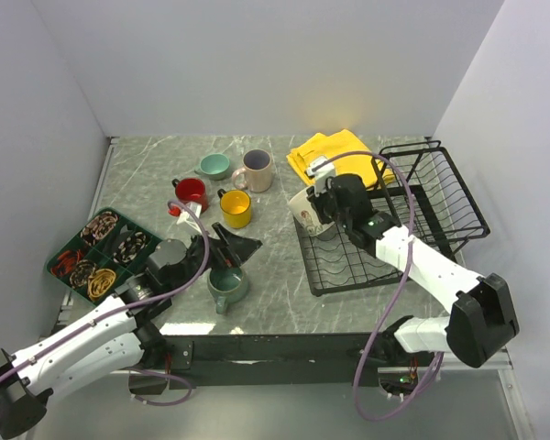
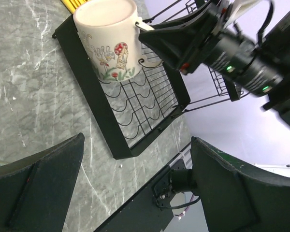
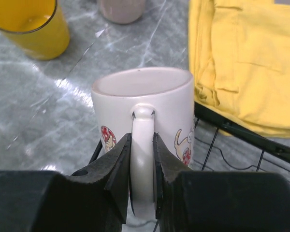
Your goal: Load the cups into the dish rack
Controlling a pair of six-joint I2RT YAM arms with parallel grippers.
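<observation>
Right claw is clamping the cream mug's handle at the dish rack's corner. Left claw is gaping wide above a grey-teal mug. Five cups are waiting on the counter, none racked.

Yellow cloth borders the dish rack, whose near tines stand free.

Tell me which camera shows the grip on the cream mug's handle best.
Right wrist: the handle of the cream mug sits close and centred, pinched in the right claw. Left wrist shows the mug's mushroom print, the claw hiding most of the handle. The top view shows it small, at the corner of the dish rack.
</observation>
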